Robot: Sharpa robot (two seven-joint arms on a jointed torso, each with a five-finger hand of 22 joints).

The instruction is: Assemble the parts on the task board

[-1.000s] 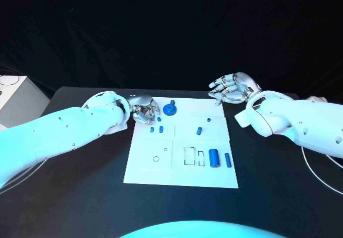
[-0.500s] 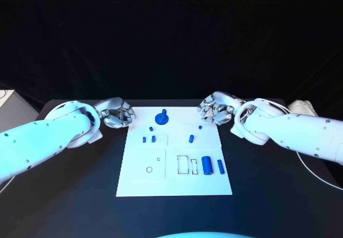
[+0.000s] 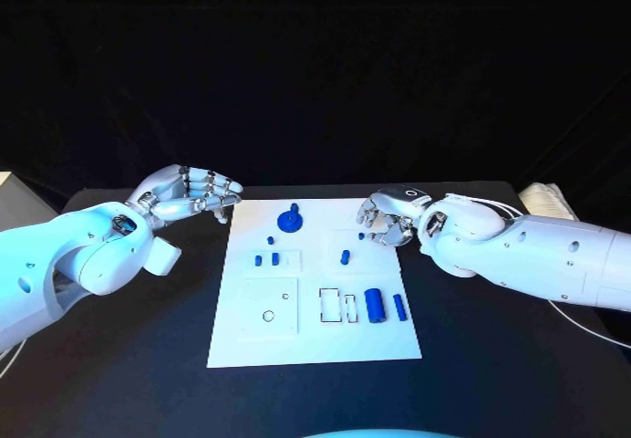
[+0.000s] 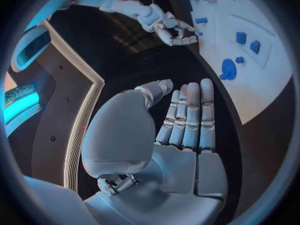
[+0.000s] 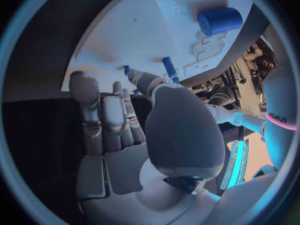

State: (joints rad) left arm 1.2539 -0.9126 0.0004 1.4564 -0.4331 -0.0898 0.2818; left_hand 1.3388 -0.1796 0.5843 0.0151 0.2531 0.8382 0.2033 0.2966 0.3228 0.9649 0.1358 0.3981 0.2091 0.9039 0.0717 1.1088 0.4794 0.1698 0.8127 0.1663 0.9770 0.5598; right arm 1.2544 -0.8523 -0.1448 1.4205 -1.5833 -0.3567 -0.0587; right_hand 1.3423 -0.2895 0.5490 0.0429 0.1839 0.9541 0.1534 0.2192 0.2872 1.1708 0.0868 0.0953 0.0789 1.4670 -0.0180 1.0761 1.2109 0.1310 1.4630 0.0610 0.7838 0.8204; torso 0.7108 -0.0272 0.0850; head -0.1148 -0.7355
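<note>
At the frame's centre, the black table [image 3: 118, 365] carries the white task board [image 3: 315, 338] against a dark backdrop. Left of the board's upper corner, the left hand [image 3: 184, 194] hovers with fingers apart, holding nothing. Blue parts [image 3: 375, 305] lie on the board. At its upper right edge, the right hand [image 3: 390, 219] hangs with fingers loosely curled, empty.

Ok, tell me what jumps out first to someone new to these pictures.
The white board lies in the middle of the black table, dotted with small blue parts; the round knob at its far end and the fat cylinder near its right edge stand out. The left hand hovers off the board's far left corner, holding nothing, and the right hand hangs at its far right edge.
</note>
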